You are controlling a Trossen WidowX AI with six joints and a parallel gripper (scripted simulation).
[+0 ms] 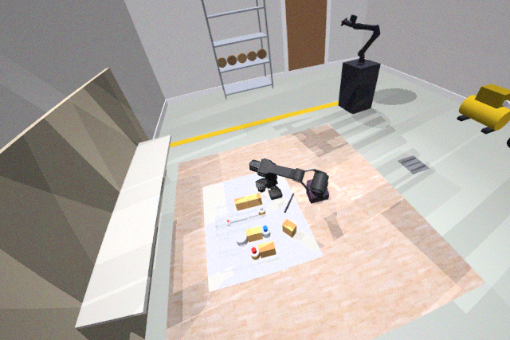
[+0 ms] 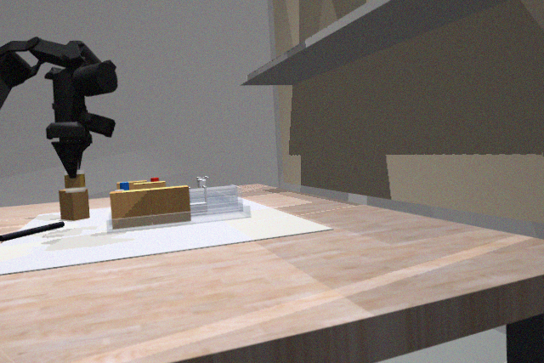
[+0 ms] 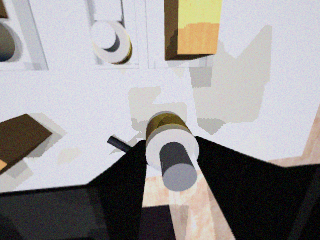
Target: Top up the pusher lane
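My gripper (image 1: 268, 190) (image 2: 73, 174) (image 3: 169, 143) is shut on a loose jar (image 2: 74, 181) (image 3: 165, 121), with amber body, white shoulder and grey-white cap. The jar is upright and above the mat; its body shows beyond the cap in the wrist view. The similar lane jar (image 1: 261, 211) (image 3: 123, 51) stands near the front of the clear sprung lane (image 3: 134, 65), at the wrist view's top, ahead and left of the held jar. A pale pusher part (image 3: 108, 9) is behind it. The lane front has nothing else in it. The held jar is not clearly visible in the top view.
A long wooden box row (image 1: 248, 201) (image 2: 149, 206) (image 3: 198, 37) flanks the lane. A wooden block (image 1: 288, 228) (image 2: 73, 205) (image 3: 22, 135) and black pen (image 1: 288, 202) (image 2: 32, 230) (image 3: 119, 143) lie on the mat. Blue-capped (image 1: 264, 229) and red-capped (image 1: 253, 251) jars stand beyond.
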